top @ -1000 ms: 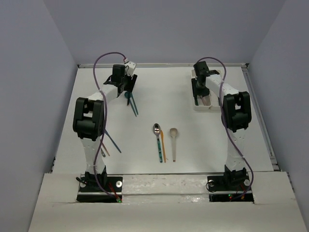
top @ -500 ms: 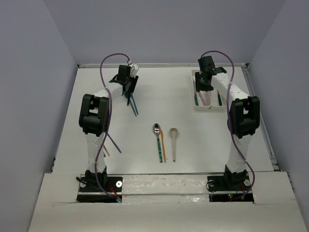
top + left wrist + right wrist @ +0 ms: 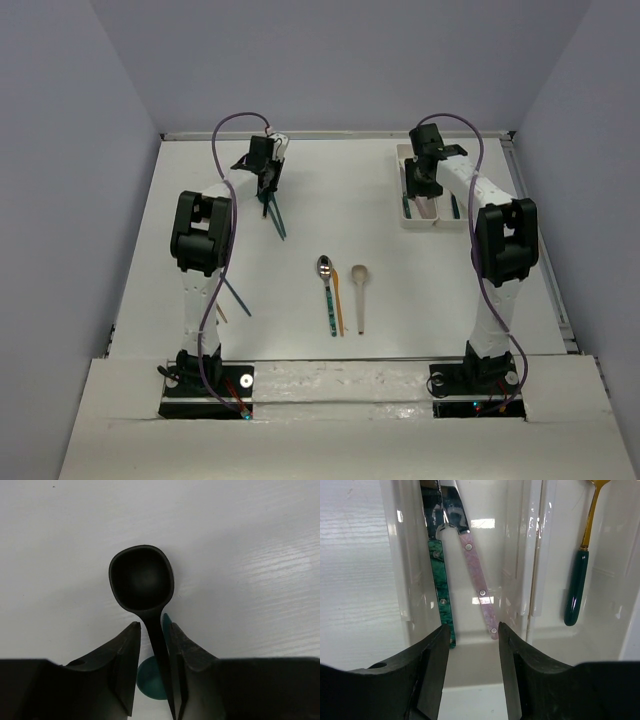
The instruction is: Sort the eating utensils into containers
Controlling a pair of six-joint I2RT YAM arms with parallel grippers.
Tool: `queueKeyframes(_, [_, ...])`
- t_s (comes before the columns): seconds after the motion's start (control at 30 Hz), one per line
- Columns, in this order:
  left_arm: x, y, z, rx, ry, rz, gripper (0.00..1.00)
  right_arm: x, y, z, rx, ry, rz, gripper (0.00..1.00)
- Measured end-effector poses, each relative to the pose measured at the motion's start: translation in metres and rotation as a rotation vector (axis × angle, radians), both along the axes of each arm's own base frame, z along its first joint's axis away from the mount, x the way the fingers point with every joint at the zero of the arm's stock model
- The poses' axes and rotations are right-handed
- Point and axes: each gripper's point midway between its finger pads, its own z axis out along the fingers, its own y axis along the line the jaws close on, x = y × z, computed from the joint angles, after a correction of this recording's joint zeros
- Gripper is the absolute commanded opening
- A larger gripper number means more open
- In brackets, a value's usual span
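L gripper (image 3: 153, 626), far-left of the table, has its jaws close either side of the handle of the black spoon (image 3: 141, 577), a teal spoon (image 3: 150, 682) underneath; can't tell if it's actually pinched. R gripper (image 3: 472, 627) hangs partway open & empty over the near end of the white trays (image 3: 520, 555). A green-handled knife (image 3: 440, 580) & a pink-handled knife (image 3: 479, 580) lie in one compartment, a gold spoon (image 3: 576, 585) in the next.

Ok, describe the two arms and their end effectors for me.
Both the left arm and right arm are white tubes joined by chunky black joint housings, on black bases. A purple cable loops along each. The left end effector and right end effector have two matte black, wedge-shaped fingers.
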Motion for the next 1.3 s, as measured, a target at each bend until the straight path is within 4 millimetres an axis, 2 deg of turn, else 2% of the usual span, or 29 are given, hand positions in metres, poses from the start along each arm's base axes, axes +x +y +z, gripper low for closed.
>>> queueKeyframes(0.3, [0.002, 0.000, 0.003, -0.008, -0.007, 0.010, 0.20, -0.005, -0.003, -0.005, -0.013, 0.015, -0.005, 0.49])
queueKeyframes(0.5, [0.002, -0.001, 0.002, -0.008, 0.001, 0.011, 0.18, -0.007, -0.005, -0.005, -0.021, 0.014, -0.009, 0.49])
queueKeyframes(0.6, [0.005, -0.001, 0.001, -0.008, -0.001, 0.011, 0.00, -0.008, -0.006, 0.000, -0.022, 0.006, -0.011, 0.49])
queueKeyframes(1.07, [0.005, -0.002, 0.003, -0.030, 0.003, 0.032, 0.00, -0.014, -0.008, 0.030, -0.003, -0.061, -0.027, 0.49])
queueKeyframes(1.2, [0.006, -0.001, 0.019, -0.063, -0.018, 0.051, 0.00, -0.021, -0.006, 0.043, 0.020, -0.091, -0.022, 0.49])
queueKeyframes(1.3, [0.008, 0.000, 0.039, -0.092, -0.051, 0.060, 0.00, -0.024, -0.001, 0.069, 0.071, -0.167, -0.009, 0.49])
